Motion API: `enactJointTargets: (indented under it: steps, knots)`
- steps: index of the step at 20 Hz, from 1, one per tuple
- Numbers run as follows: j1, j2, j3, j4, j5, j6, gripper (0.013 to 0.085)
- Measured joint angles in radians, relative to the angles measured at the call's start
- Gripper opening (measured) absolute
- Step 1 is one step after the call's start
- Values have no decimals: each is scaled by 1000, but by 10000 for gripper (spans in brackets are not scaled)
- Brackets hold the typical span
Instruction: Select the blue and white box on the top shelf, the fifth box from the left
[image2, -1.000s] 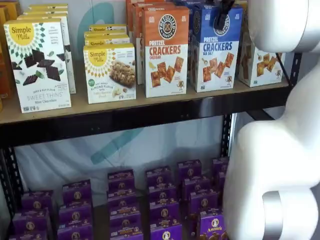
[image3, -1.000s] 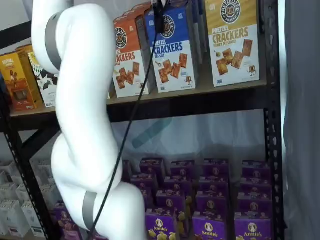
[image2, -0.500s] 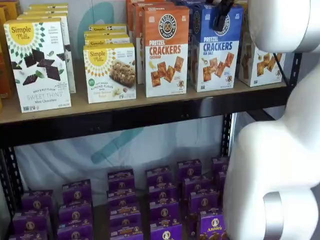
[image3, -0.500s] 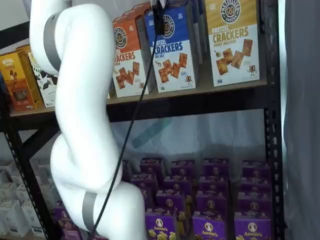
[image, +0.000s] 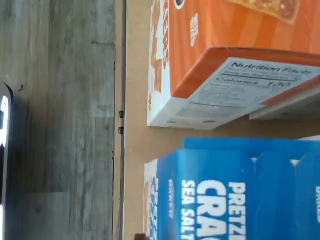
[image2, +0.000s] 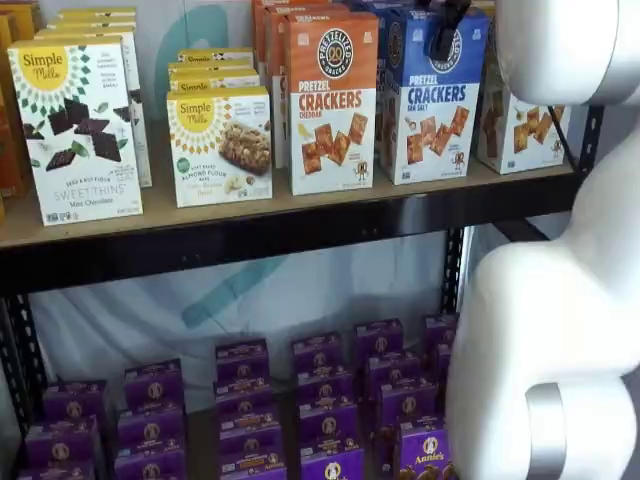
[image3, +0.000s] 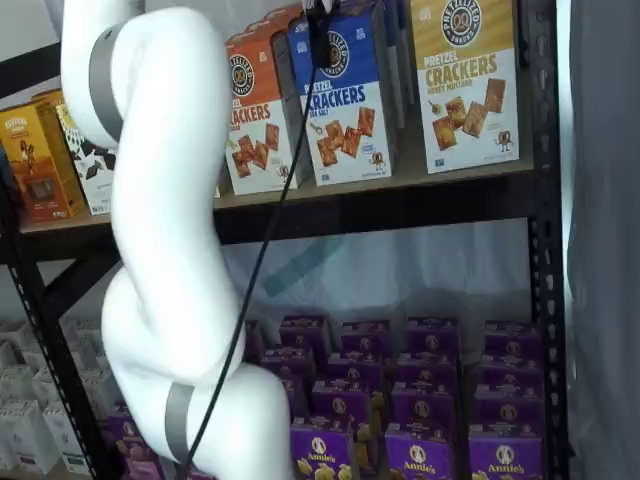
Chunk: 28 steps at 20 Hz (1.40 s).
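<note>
The blue and white box (image2: 432, 100) stands upright on the top shelf (image2: 150, 215), between an orange-topped Cheddar carton (image2: 332, 100) and a yellow-topped carton (image2: 520, 125). It shows in both shelf views (image3: 345, 100). My gripper (image2: 445, 30) hangs from the view's top edge, and its black fingers lie in front of the box's upper front by the round logo. A black finger (image3: 320, 40) with a cable beside it shows there too. No gap shows between the fingers. The wrist view shows the blue box's top and face (image: 225, 195) close up.
Simple Mills cartons (image2: 75, 125) stand at the shelf's left. Small purple boxes (image2: 330, 400) fill the lower level. The white arm (image3: 165, 240) stands between the camera and the shelves. The wrist view shows the orange carton (image: 225, 55), the tan board (image: 135, 125) and the grey floor (image: 60, 100).
</note>
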Motion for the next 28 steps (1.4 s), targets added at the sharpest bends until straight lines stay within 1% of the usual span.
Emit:
enactJointTargets:
  steps: [1, 2, 3, 8, 9, 10, 12, 15, 22, 28]
  knots:
    - [-1, 0, 0, 1, 1, -1, 730]
    - [-2, -1, 0, 1, 2, -2, 730]
    - [-4, -2, -1, 2, 4, -2, 690]
    - [-7, -7, 1, 3, 4, -5, 690]
    - [-7, -9, 2, 2, 3, -6, 650]
    - [-8, -10, 3, 2, 3, -6, 650]
    - [-9, -12, 4, 3, 3, -7, 570]
    - [-10, -12, 0, 2, 10, -7, 570]
    - [-9, -16, -24, 9, 60, 2, 570]
    - [5, -49, -15, 1, 127, 18, 570]
